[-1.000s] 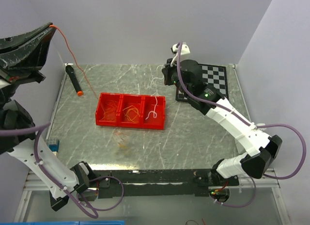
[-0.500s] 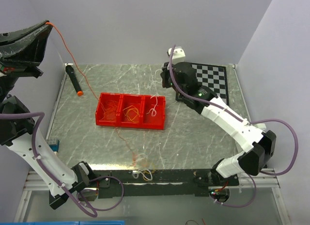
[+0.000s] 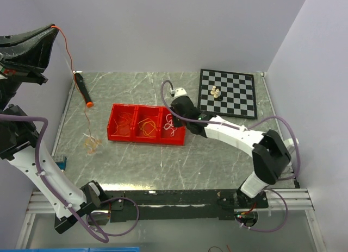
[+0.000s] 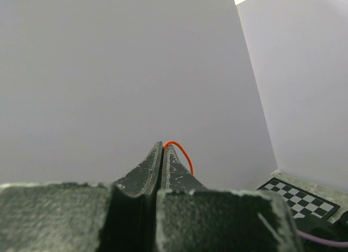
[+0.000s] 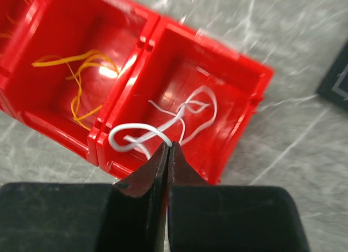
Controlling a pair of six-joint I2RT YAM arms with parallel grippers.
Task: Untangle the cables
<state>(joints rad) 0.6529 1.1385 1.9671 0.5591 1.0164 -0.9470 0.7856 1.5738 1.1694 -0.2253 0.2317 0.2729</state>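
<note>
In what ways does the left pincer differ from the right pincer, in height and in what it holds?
The left pincer is raised high, facing the pale wall; the right pincer is low over the red plastic three-compartment tray. The left pincer grips a thin orange-red cable hanging down to the grey marbled table; the right pincer grips a thin white cable trailing into the tray's end compartment. Both are shut on a cable.

robot lab cell, plain lilac walls (image 3: 163, 29), marbled tabletop (image 3: 206, 159), black mounting rail (image 3: 179, 197), chessboard (image 3: 239, 92)

thin looped cables (image 5: 136, 126) in red tray (image 5: 234, 83)
</note>
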